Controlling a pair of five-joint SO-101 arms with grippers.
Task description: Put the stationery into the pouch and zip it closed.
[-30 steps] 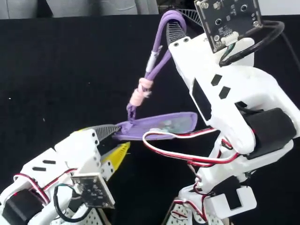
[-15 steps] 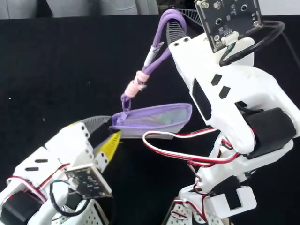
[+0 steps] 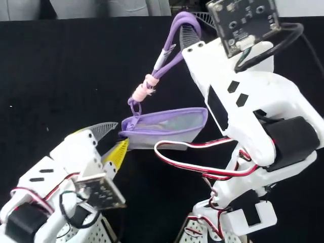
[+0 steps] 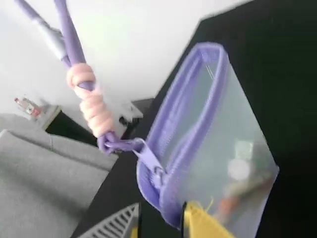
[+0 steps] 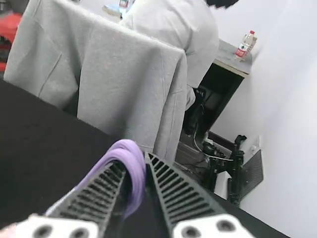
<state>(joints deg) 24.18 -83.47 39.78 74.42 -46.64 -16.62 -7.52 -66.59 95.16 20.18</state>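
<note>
The pouch (image 3: 167,127) hangs by its purple strap (image 3: 174,35) over the black tabletop (image 3: 61,76), lying roughly level between the two arms. From above I can't tell whether its underside touches the cloth. The right pincer (image 3: 188,25) is up at the far side with the strap's loop in it. The right wrist view makes that plain: the ribbed fingers (image 5: 171,191) are pressed together on the strap (image 5: 132,178), which bulges out between them.

The left pincer (image 3: 120,133) sits at the pouch's near end, spread. Its grey finger (image 3: 104,129) is on one side and its yellow finger (image 3: 119,153) on the other. In the left wrist view the pouch's corner lies in the gap of that pincer (image 4: 162,208), with the yellow finger just at the fabric; I can't tell if it presses.

That close view also shows details the overhead one only hints at:
- The zipper pull (image 4: 151,161) sits at this near end, hooked to the strap below a pink knot (image 4: 89,99).
- The two purple zip edges stand apart along the pouch (image 4: 218,129).
- Some small white and orange things (image 4: 233,193) show blurred through the clear side.

From above, the mouth shows as an open purple rim.
</note>
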